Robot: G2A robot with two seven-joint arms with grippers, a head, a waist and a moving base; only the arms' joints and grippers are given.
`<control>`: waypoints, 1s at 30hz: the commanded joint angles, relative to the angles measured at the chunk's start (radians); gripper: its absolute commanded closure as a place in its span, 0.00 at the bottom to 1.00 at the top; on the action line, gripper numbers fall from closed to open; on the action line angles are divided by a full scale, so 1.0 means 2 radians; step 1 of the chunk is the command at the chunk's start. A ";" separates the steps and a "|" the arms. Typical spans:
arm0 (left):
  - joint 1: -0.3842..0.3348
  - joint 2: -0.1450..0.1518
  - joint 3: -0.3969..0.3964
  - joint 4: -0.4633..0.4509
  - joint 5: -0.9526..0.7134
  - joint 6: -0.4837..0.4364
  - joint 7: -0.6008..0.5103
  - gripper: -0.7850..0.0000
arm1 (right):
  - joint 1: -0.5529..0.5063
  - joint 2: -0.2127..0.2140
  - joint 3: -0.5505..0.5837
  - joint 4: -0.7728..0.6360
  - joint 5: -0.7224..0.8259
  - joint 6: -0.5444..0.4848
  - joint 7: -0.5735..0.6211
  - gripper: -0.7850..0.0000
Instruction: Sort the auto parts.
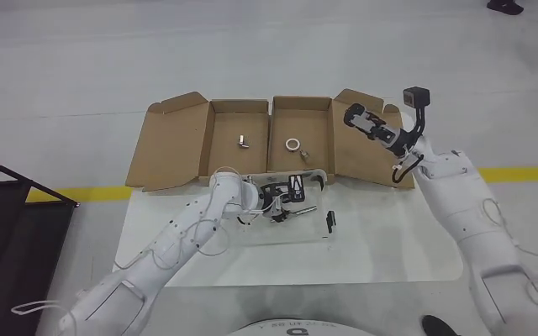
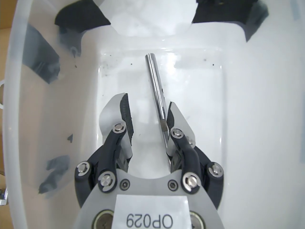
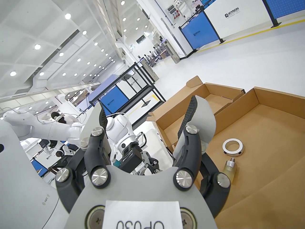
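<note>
l. jaws released, steel rod (image 2: 156,89) btwn them against one side, in bin (image 2: 14,96). r. jaws released.

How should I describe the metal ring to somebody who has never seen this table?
At the far edge of the table stand two open cardboard boxes side by side; take the one on the robot's right. Two small parts lie close together on its floor. The metal ring is the flat silver hoop, whereas its neighbour is a short yellowish cylinder.
</note>
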 commanded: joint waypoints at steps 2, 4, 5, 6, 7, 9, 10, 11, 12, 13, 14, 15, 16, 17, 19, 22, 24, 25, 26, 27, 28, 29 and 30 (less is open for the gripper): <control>-0.002 0.000 0.003 0.005 0.000 -0.001 -0.011 0.58 | 0.002 -0.001 -0.001 0.001 0.002 0.000 0.001 0.28; -0.003 -0.001 0.004 0.009 0.001 0.000 -0.016 0.60 | 0.003 -0.001 -0.001 0.002 0.002 0.000 0.001 0.30; -0.004 -0.001 0.005 0.011 0.001 0.001 -0.017 0.60 | 0.003 -0.002 -0.001 0.002 0.001 0.000 0.001 0.31; -0.004 -0.002 0.006 0.013 0.002 0.002 -0.018 0.60 | 0.004 -0.002 -0.001 0.002 0.001 0.000 0.000 0.30; -0.005 -0.002 0.007 0.015 0.003 0.003 -0.020 0.61 | 0.004 -0.002 -0.001 0.002 0.001 0.000 0.000 0.30; -0.008 -0.002 0.008 0.019 0.005 0.003 -0.022 0.62 | 0.004 -0.003 -0.002 0.002 0.000 0.000 0.000 0.31; -0.009 -0.003 0.009 0.021 0.006 0.004 -0.023 0.62 | 0.004 -0.003 -0.002 0.002 0.000 0.000 -0.001 0.30; -0.010 -0.003 0.009 0.022 0.007 0.004 -0.024 0.62 | 0.005 -0.003 -0.002 0.002 0.000 0.000 -0.001 0.28; -0.012 -0.003 0.010 0.024 0.010 0.005 -0.025 0.64 | 0.005 -0.004 -0.001 0.002 -0.001 0.000 -0.001 0.28; -0.013 -0.003 0.011 0.024 0.012 0.006 -0.025 0.68 | 0.005 -0.004 -0.001 0.002 -0.002 0.000 -0.002 0.26; -0.014 -0.004 0.011 0.025 0.014 0.006 -0.025 0.75 | 0.005 -0.004 -0.001 0.002 -0.002 0.000 -0.002 0.28; -0.015 -0.004 0.011 0.026 0.015 0.006 -0.025 0.79 | 0.005 -0.004 -0.001 0.002 -0.003 0.000 -0.002 0.28; -0.016 -0.004 0.012 0.027 0.016 0.007 -0.025 0.80 | 0.005 -0.004 -0.001 0.002 -0.003 0.000 -0.002 0.28; -0.016 -0.004 0.012 0.028 0.018 0.007 -0.026 0.82 | 0.005 -0.004 -0.001 0.002 -0.003 0.000 -0.002 0.29; -0.018 -0.004 0.013 0.030 0.021 0.007 -0.027 0.85 | 0.005 -0.004 -0.001 0.002 -0.003 0.000 -0.002 0.31; -0.019 -0.005 0.015 0.033 0.024 0.007 -0.029 0.97 | 0.005 -0.004 -0.001 0.002 -0.003 0.000 -0.002 0.35; -0.020 -0.005 0.016 0.033 0.026 0.006 -0.029 1.00 | 0.005 -0.004 -0.001 0.002 -0.003 0.000 -0.002 0.35; -0.021 -0.005 0.016 0.033 0.026 0.006 -0.029 1.00 | 0.005 -0.004 -0.001 0.002 -0.003 0.000 -0.002 0.35; -0.021 -0.005 0.015 0.031 0.025 0.004 -0.027 1.00 | 0.005 -0.004 -0.001 0.002 -0.003 0.000 -0.002 0.35; -0.021 -0.005 0.014 0.027 0.023 0.001 -0.025 1.00 | 0.005 -0.004 -0.001 0.002 -0.003 0.000 -0.002 0.33; -0.021 -0.004 0.012 0.024 0.021 -0.002 -0.022 1.00 | 0.005 -0.004 -0.001 0.002 -0.003 0.000 -0.002 0.28; -0.021 -0.003 0.009 0.017 0.018 -0.006 -0.019 1.00 | 0.005 -0.004 -0.001 0.002 -0.003 0.000 -0.002 0.24; -0.020 -0.001 0.005 0.012 0.016 -0.009 -0.017 1.00 | 0.005 -0.004 -0.001 0.002 -0.003 0.000 -0.002 0.22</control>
